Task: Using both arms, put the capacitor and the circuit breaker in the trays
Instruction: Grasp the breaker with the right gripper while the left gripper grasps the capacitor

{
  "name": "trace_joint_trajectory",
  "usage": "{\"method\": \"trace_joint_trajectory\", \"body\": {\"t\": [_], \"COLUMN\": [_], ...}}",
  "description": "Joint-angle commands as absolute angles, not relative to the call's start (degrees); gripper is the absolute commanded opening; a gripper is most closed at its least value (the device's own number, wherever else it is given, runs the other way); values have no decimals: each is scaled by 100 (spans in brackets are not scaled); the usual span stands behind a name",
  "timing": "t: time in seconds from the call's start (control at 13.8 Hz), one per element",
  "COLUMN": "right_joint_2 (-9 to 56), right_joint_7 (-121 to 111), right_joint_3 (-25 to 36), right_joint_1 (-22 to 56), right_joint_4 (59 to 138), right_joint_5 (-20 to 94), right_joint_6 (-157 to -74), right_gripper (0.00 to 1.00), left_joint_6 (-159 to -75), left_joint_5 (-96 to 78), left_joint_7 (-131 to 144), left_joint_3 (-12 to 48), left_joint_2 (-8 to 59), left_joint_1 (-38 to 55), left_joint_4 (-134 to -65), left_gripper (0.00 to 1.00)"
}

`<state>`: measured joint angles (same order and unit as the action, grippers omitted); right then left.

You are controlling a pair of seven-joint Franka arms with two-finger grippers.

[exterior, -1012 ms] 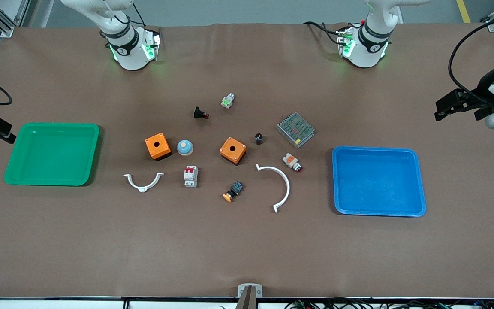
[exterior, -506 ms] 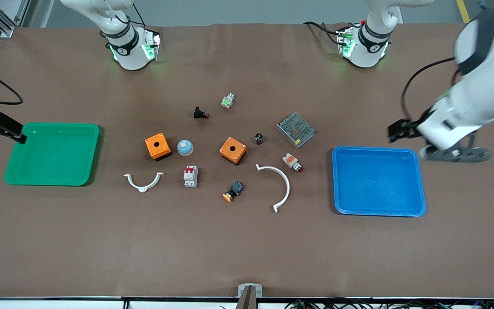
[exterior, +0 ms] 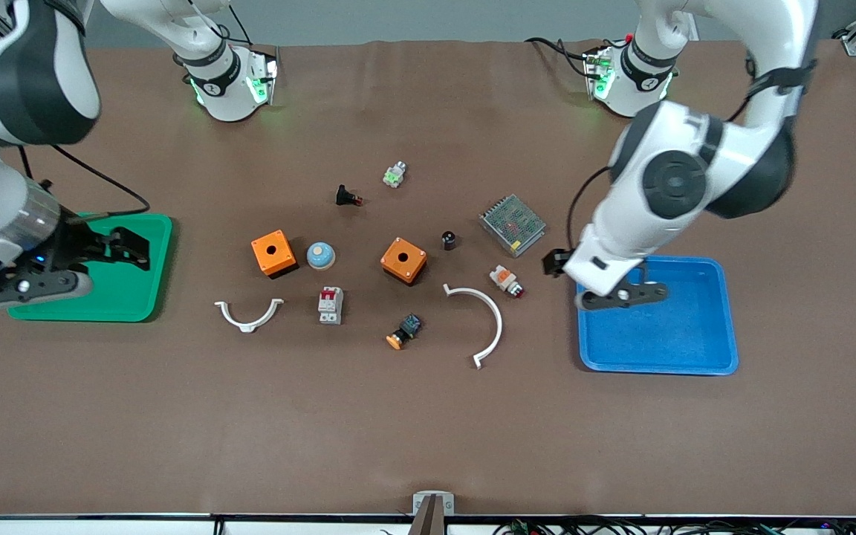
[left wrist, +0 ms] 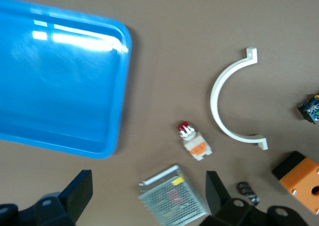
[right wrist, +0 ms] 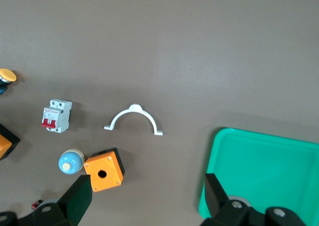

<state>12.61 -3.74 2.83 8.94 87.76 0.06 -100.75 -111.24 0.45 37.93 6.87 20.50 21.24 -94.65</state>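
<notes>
The capacitor (exterior: 448,239), a tiny black cylinder, stands on the table between an orange box and a metal mesh unit; it also shows in the left wrist view (left wrist: 247,192). The circuit breaker (exterior: 331,305), white-grey with red toggles, lies nearer the front camera than the blue dome button; it also shows in the right wrist view (right wrist: 56,116). My left gripper (exterior: 558,261) is open and empty, up over the table beside the blue tray's edge, its jaws (left wrist: 148,193) wide. My right gripper (exterior: 120,249) is open and empty over the green tray's edge (right wrist: 148,196).
The green tray (exterior: 138,297) lies at the right arm's end, the blue tray (exterior: 695,357) at the left arm's end. Between them lie two orange boxes (exterior: 273,253) (exterior: 403,260), a blue dome button (exterior: 320,255), a mesh unit (exterior: 513,224), two white curved clips (exterior: 248,316) (exterior: 484,323) and several small buttons.
Both arms have swung in from the table's ends. The left gripper now hangs by the blue tray's inner edge, the right over the green tray's inner edge. The parts have not moved.
</notes>
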Motion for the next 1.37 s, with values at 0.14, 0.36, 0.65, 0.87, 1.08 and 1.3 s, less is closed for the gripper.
{"method": "trace_joint_trajectory", "body": {"t": [0.14,0.36,0.65,0.87,1.08,1.3], "right_joint_2": [1792,2108,2530,2812,3076,3304], "right_joint_7": [-378,-265,928,1895,2145,2136], "right_joint_3": [334,325,316,316,308,308], "right_joint_1": [1519,1897,2284,2706,2883,2900], "right_joint_4": [8736,8736,8763,9060,9447,9650], "right_joint_5": [0,26,114,123,490,712], "right_joint_6": [-10476,-10617,-10845,-11475,-12320,-12901], "right_gripper": [100,100,100,100,100,100], "left_joint_6": [-11978,-12505,-13209,-13254,-13297,-13526], "left_joint_5": [-35,-35,-26,-26,-35,-26], "left_joint_7": [5358,6430,7276,7636,7821,8129], "left_joint_3": [659,659,650,650,659,650], "left_joint_2": [2486,2925,3383,3550,3647,3788], "left_joint_1": [2863,3321,3691,3893,3990,4122], "left_joint_4": [-10002,-10002,-10002,-10002,-10002,-10002], "left_gripper": [100,96,84,77,70,65]}}
